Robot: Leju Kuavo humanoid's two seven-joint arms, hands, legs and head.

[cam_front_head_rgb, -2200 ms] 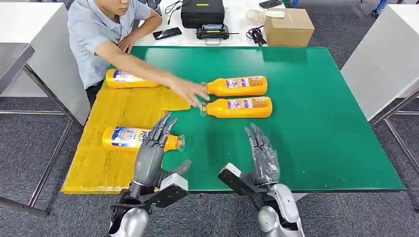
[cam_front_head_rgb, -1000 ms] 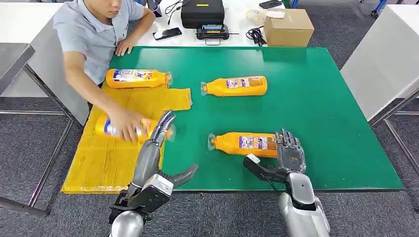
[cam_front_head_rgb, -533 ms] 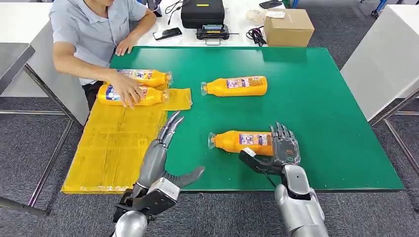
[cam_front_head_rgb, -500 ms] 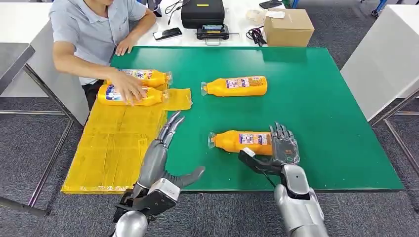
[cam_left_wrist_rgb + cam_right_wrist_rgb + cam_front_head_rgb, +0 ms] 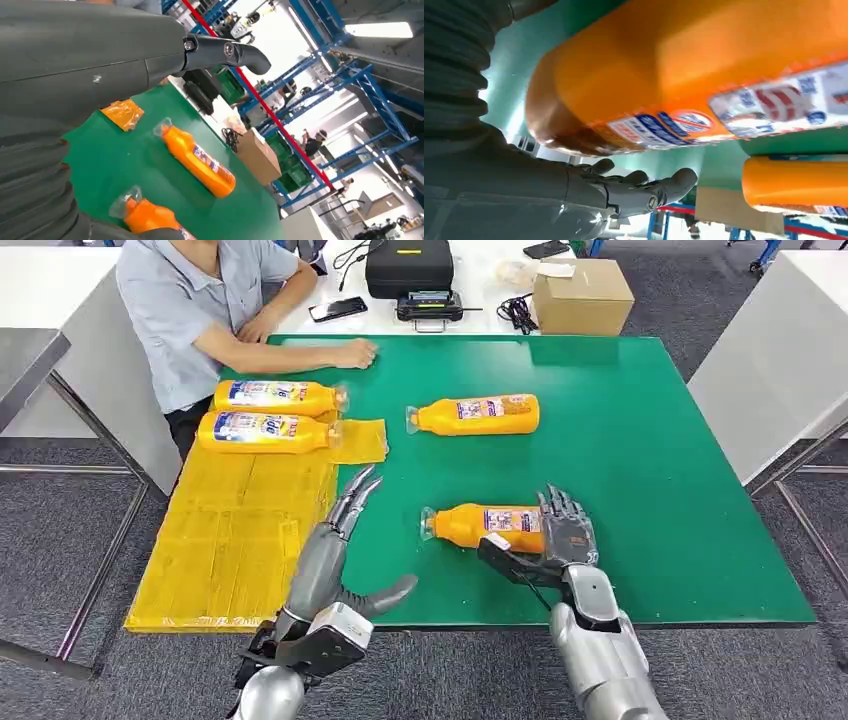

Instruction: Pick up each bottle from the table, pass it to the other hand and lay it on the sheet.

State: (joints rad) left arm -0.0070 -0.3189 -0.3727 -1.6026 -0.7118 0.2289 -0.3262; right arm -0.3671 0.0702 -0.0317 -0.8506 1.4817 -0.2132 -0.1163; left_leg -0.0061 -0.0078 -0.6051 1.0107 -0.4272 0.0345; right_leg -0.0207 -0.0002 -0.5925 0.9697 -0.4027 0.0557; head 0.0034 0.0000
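From above, two bottles (image 5: 265,415) already lie on the yellow sheet (image 5: 235,540); two remain on the green table (image 5: 650,460). The right hand (image 5: 548,545) cups the near bottle (image 5: 480,527), fingers behind, thumb in front, not yet lifted. The left hand (image 5: 335,550) waits empty, fingers spread.

Its wrist view shows the far bottle (image 5: 200,162) untouched.

The right wrist view puts the near bottle close against the palm.
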